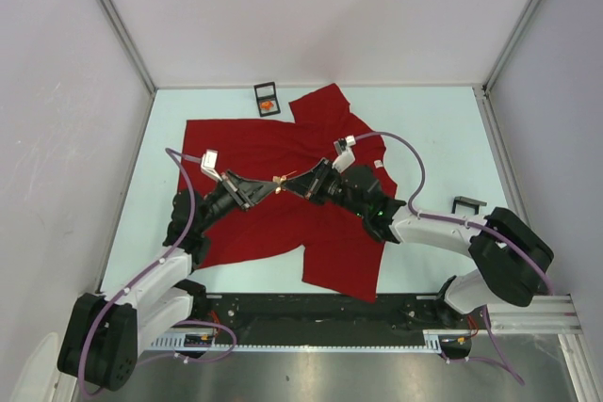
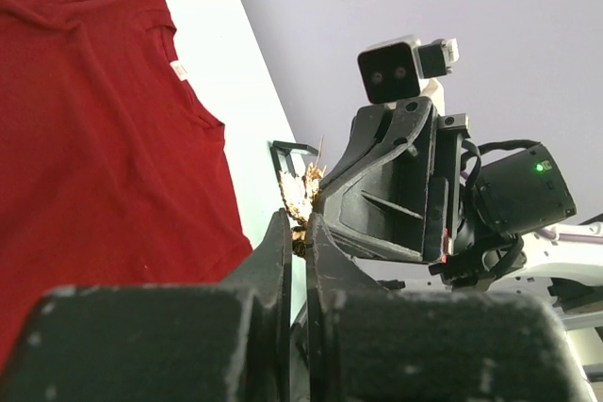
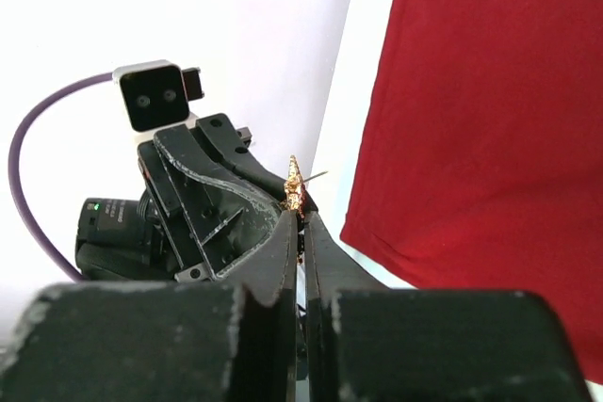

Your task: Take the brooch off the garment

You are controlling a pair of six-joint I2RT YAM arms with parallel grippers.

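Observation:
The red T-shirt (image 1: 273, 223) lies spread flat on the table. It also shows in the left wrist view (image 2: 94, 138), with its small white tag (image 2: 178, 69), and in the right wrist view (image 3: 490, 120). The small gold brooch (image 1: 281, 179) is held in the air above the middle of the shirt, between both grippers. My left gripper (image 1: 272, 186) is shut on its lower part (image 2: 303, 193). My right gripper (image 1: 291, 184) faces it tip to tip and is also shut on the brooch (image 3: 295, 185). A thin pin sticks out of the brooch. No cloth shows on it.
A small open black box (image 1: 267, 99) with something orange in it stands at the back, by the shirt's far edge. A small black bracket (image 1: 468, 204) lies on the table to the right, also in the left wrist view (image 2: 290, 151). Grey walls enclose the table.

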